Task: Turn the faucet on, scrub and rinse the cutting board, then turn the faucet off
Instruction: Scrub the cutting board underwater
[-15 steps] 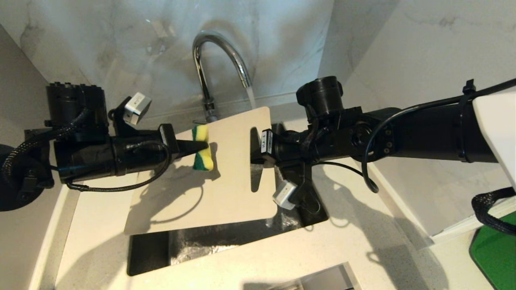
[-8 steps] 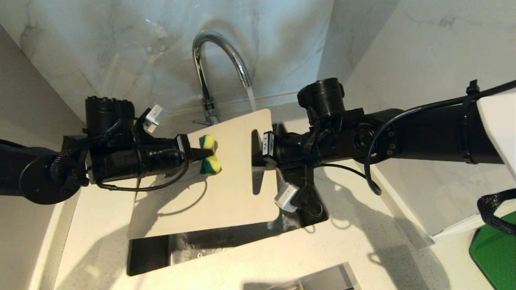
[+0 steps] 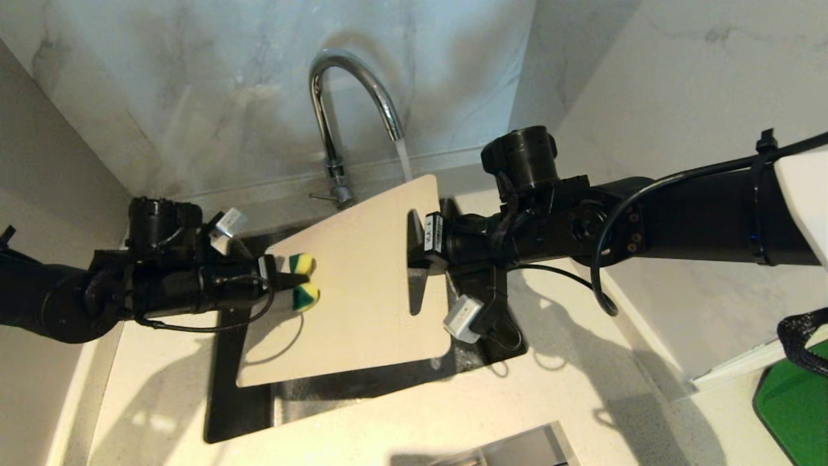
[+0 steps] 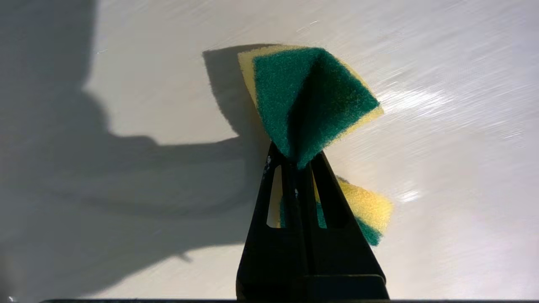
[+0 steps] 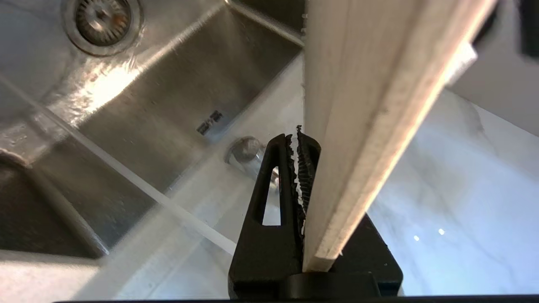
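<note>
You could not see most of the sink [image 3: 239,414]: the cutting board [image 3: 362,285] covered it. The board also hid the foot of the water stream [image 3: 402,158] and, in the right wrist view, one finger of the right gripper [image 5: 301,147]. The left gripper [image 4: 297,164] buried the sponge [image 4: 307,97] middle between its fingers. The green flat thing [image 3: 792,404] ran off the head picture's edge, so you couldn't tell its shape.

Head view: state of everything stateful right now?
faucet: on, water running
board: held tilted over the sink, handle end in right hand
sponge: pinched and folded in left hand, against the board
left hand: shut on sponge
right hand: shut on board
sink: wet
</note>
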{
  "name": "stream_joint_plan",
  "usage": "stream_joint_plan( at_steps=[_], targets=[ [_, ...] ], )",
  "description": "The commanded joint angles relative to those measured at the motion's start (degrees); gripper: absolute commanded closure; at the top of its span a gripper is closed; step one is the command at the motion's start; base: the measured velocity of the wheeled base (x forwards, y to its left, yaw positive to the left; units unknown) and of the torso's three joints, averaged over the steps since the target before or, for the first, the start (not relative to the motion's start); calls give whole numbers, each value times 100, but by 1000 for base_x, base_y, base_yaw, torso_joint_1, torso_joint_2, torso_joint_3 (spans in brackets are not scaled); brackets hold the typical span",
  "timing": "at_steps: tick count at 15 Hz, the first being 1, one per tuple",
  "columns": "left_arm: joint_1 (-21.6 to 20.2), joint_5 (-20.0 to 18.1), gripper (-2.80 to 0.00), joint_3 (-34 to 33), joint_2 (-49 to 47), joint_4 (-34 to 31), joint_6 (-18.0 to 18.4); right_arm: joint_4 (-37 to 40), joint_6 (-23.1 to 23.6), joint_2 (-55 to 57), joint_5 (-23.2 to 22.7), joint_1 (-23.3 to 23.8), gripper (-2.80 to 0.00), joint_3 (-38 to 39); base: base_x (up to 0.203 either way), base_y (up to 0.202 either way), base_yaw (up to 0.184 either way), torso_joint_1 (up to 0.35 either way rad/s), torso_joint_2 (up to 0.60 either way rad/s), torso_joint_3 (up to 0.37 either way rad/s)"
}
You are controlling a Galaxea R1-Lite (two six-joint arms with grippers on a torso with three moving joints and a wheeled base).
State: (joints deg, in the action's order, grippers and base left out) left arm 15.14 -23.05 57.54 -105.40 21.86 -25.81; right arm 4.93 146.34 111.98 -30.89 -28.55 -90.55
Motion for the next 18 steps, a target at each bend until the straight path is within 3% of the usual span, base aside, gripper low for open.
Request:
stream_joint_plan(
  at_steps=[1,5,12,15,18],
  targets=[
    [-408,-174,0,-281,-83,14,150,-94,-11,-62,-35,-1,0,107,0,0,0,0,0,0],
    [-1108,-423,0,-698,-216,294,548,-361,-133,-127,-39,3,0,309,0,0,0,0,0,0],
    [-1836,-735,0,-906,-334,477,840,-361,-133,-273,-40,7,0,371,0,0,0,0,0,0],
    [-1795,-745,0,-667,-124,464,736,-361,-141,-291,-40,16,0,389,0,0,0,0,0,0],
    [-1109,-650,0,-112,317,235,166,-361,-164,-330,-40,16,0,389,0,0,0,0,0,0]
  ],
)
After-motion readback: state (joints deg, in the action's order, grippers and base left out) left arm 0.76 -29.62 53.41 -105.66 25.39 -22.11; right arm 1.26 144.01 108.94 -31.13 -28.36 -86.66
